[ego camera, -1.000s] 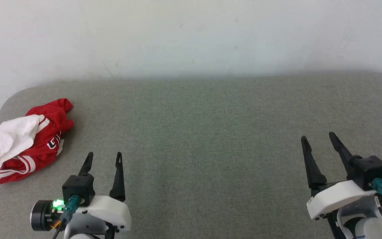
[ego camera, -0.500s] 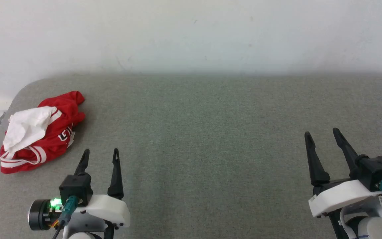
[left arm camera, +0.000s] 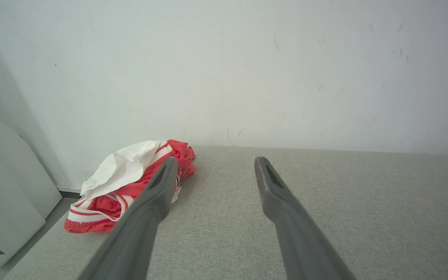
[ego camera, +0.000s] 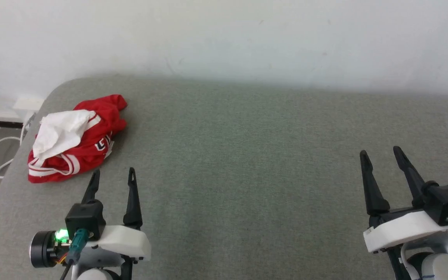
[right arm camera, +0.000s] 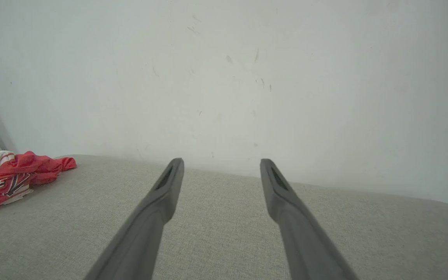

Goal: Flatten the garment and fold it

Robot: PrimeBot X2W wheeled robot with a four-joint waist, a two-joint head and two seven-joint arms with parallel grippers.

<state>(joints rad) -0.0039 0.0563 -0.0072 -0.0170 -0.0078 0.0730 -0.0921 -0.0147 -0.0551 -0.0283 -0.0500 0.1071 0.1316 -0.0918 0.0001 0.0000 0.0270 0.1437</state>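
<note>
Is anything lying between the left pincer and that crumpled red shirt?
Nothing visible. Only bare grey padded surface lies between the open, empty left pincer and the red shirt, which sits crumpled just ahead of it and to its left.

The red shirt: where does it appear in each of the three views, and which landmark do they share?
Head view: the red shirt lies crumpled at upper left, near the rounded corner of the grey surface, beyond the left gripper.
Left wrist view: the shirt is left of centre, partly behind one finger.
Right wrist view: the shirt is at the far left edge, cut off by the frame.
Shared landmark: the white wall behind the surface's far edge.
</note>
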